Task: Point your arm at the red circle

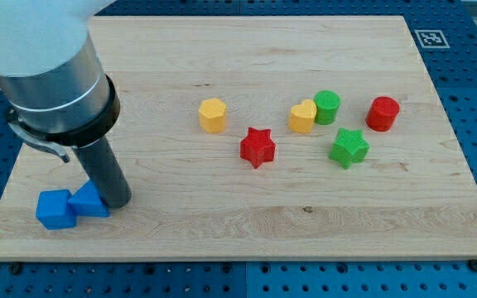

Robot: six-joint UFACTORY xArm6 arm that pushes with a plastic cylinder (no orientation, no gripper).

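Note:
The red circle [383,113] stands at the view's right on the wooden board [247,223]. My tip [118,201] rests at the view's lower left, touching a blue triangle-like block [89,201], with a blue cube [55,209] just left of that. The tip is far to the left of the red circle. A red star [257,147] sits near the middle. A green star [349,147] lies below and left of the red circle.
A yellow hexagon [212,115] sits left of centre. A yellow heart [302,117] touches a green circle [327,107] between the middle and the red circle. A marker tag [431,38] is off the board's top right corner.

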